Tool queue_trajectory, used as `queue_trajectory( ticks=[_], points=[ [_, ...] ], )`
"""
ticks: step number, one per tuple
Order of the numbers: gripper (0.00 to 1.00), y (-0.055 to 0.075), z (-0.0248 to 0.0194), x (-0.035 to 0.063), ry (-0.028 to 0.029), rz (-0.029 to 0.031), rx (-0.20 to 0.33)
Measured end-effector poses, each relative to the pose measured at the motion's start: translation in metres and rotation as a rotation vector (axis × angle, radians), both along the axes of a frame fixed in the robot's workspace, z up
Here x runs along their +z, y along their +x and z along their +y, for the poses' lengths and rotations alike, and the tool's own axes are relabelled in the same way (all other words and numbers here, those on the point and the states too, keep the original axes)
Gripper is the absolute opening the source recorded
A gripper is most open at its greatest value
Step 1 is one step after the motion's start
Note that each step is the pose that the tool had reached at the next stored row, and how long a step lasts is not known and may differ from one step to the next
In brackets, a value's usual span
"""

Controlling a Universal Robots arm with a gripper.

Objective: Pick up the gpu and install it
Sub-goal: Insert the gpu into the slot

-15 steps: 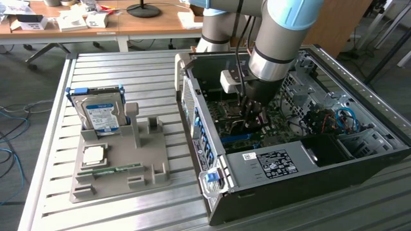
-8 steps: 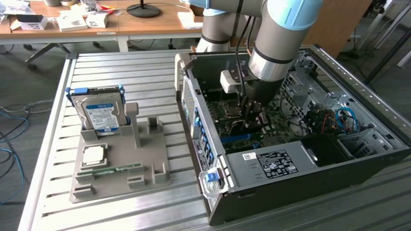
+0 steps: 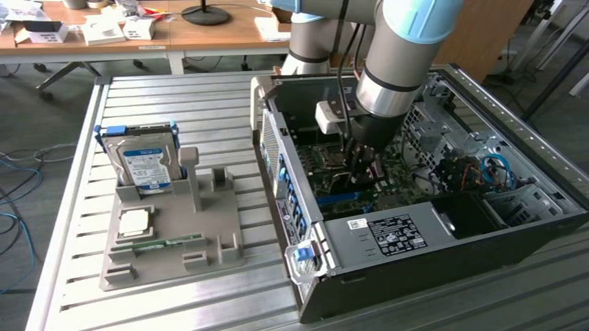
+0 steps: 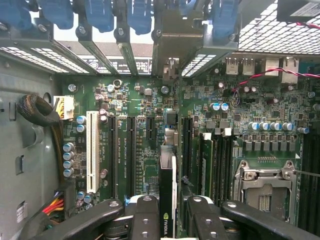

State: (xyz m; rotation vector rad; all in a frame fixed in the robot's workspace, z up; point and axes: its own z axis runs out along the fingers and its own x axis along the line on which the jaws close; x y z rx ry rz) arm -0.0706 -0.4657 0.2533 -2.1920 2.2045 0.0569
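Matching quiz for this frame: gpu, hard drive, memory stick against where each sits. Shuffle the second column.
1. gpu
2. hard drive
3. memory stick

A. upright in the grey holder
B. lying flat on the holder
C. in the gripper, inside the case

Pairs: 1-C, 2-A, 3-B

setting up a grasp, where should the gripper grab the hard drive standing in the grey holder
Grip the hard drive by its upper half, coming straight down and pinching its two broad flat faces. It stands upright in the grey holder with its lower end seated, so the top is the free part.
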Motion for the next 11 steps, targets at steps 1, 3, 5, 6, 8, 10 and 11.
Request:
queue_trajectory(
  ticks=[1,3,5,6,8,10,11],
  points=[
    [0.26,0.0,0.0,-0.0001,0.0001,0.0,0.0],
    [0.26,0.0,0.0,-0.0006,0.0002,-0.0002,0.0],
    [0.26,0.0,0.0,-0.0006,0.0001,-0.0001,0.0],
    [0.26,0.0,0.0,-0.0006,0.0001,-0.0001,0.0],
    [0.26,0.0,0.0,-0.0006,0.0001,-0.0001,0.0],
    [0.26,0.0,0.0,-0.0006,0.0,0.0,0.0],
    [0.26,0.0,0.0,-0.0007,-0.0001,0.0,0.0]
  ],
)
